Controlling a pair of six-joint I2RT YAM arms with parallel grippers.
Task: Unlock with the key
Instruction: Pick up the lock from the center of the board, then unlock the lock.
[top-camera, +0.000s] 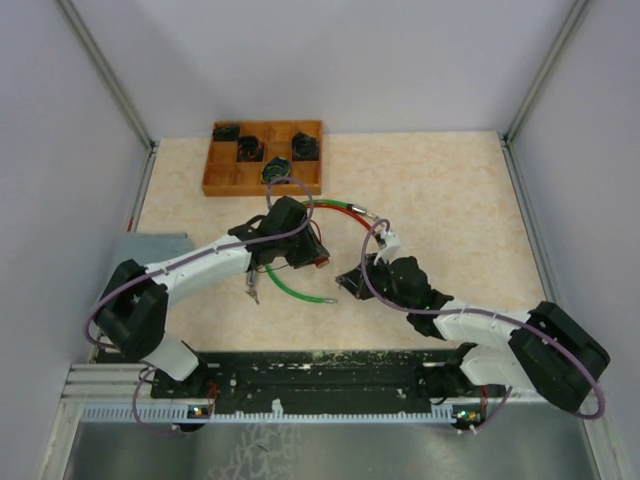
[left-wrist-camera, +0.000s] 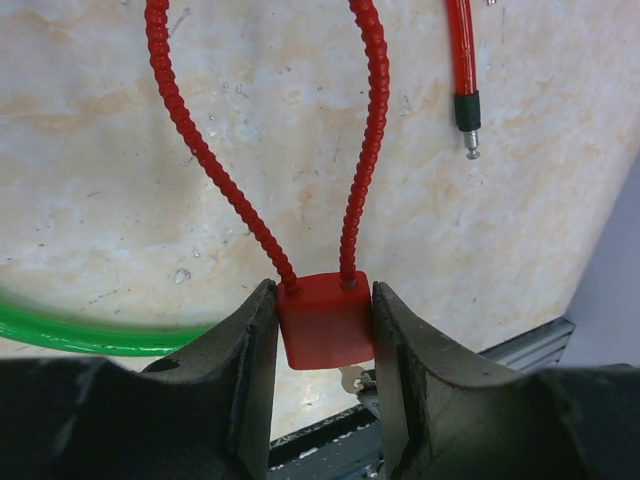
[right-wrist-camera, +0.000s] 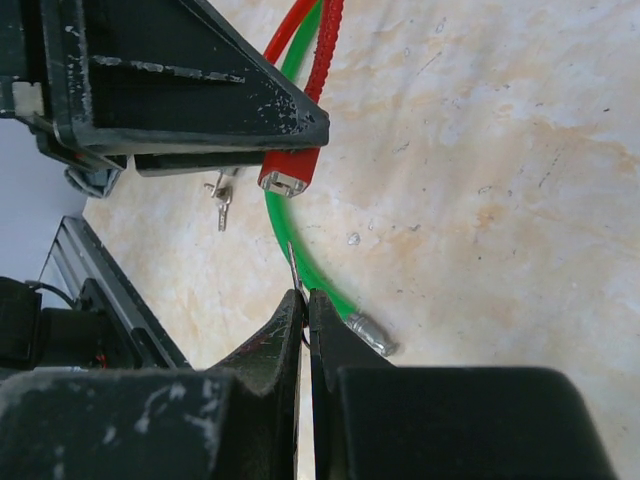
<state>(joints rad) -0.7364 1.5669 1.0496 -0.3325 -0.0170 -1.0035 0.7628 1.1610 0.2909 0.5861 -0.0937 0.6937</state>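
My left gripper (left-wrist-camera: 322, 295) is shut on the red padlock body (left-wrist-camera: 325, 320), one finger on each side. The lock's ribbed red cable shackle (left-wrist-camera: 190, 130) loops away over the table. In the right wrist view the lock (right-wrist-camera: 290, 172) hangs under the left fingers (right-wrist-camera: 200, 90) with its underside facing my right gripper (right-wrist-camera: 304, 295). That gripper is shut on the key (right-wrist-camera: 293, 265), whose thin metal blade sticks out of the fingertips a short way below the lock, apart from it. From above, the right gripper (top-camera: 350, 280) sits just right of the lock (top-camera: 320, 264).
A green cable (top-camera: 285, 288) curves on the table under both grippers, its metal end (right-wrist-camera: 368, 333) near my right fingers. A smooth red cable (top-camera: 335, 206) arcs behind. Another small key (right-wrist-camera: 220, 205) lies on the table. A wooden compartment tray (top-camera: 225, 180) stands at the back left.
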